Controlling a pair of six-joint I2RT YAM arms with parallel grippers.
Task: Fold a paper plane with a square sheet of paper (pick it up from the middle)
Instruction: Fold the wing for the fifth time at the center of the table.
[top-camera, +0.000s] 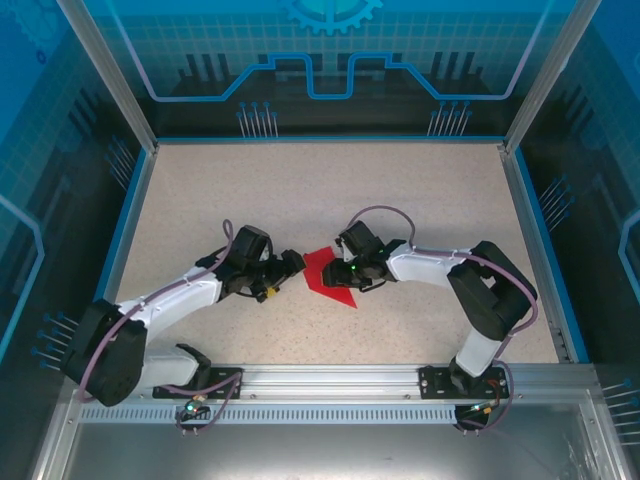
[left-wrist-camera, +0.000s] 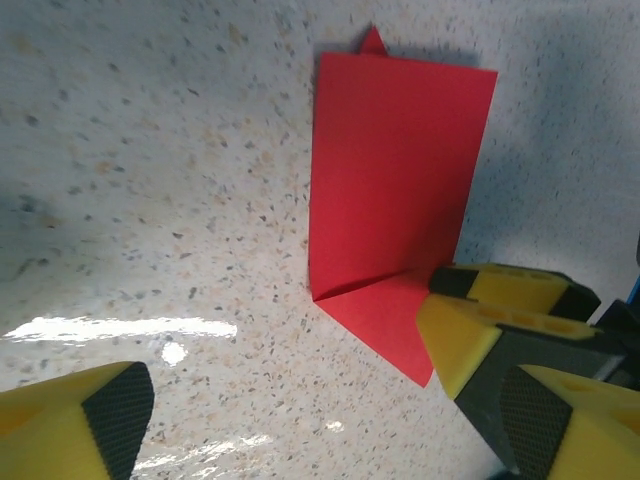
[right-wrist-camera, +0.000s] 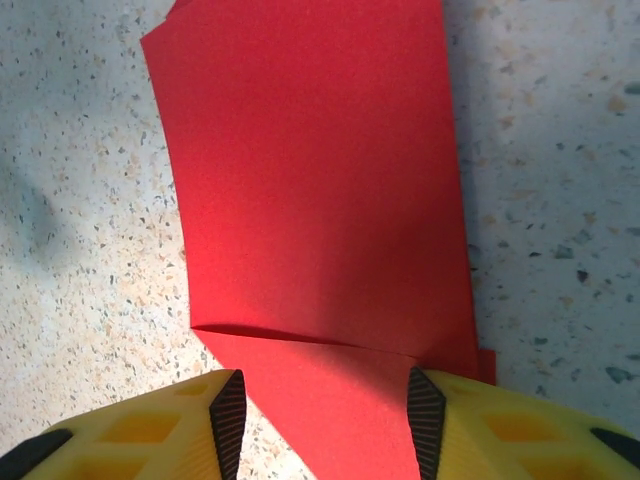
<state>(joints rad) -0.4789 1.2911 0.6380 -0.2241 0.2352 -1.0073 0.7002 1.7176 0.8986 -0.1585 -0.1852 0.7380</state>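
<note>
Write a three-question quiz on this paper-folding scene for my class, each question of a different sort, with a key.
1. True or false: the red paper lies as a flat, unfolded square.
2. Multiple choice: the left gripper is A) open, gripping nothing; B) shut on the paper; C) lifting the paper off the table.
3. Short answer: which gripper's jaws stand on either side of the paper's tapering end?
Key: 1 false, a folded flap and crease show. 2 A. 3 the right gripper.
</note>
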